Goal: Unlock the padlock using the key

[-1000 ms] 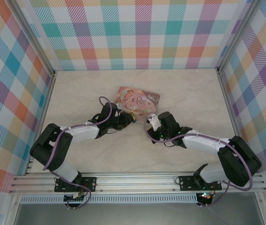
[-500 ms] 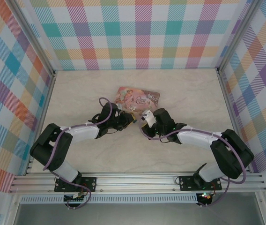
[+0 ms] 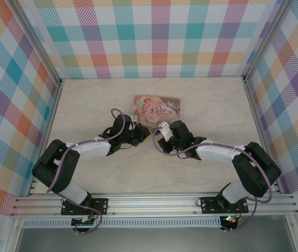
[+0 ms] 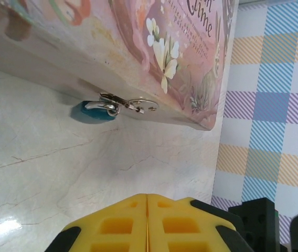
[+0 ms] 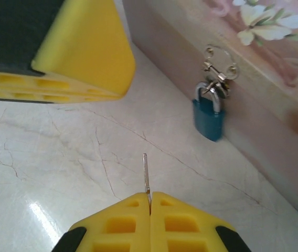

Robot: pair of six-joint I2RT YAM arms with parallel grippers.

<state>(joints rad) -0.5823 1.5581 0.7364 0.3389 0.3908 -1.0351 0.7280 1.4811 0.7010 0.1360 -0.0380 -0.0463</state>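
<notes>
While the right hand (image 5: pixel 150 197) pinches a thin dark-grey metal key (image 5: pixel 146 173) near the little blue-teal padlock (image 5: pixel 209 118), the left hand (image 4: pixel 147 198) (empty) is closed.

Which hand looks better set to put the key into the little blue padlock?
The right hand: it pinches the key, and the padlock hangs ahead of it on the tin. The left hand is shut on nothing.
</notes>
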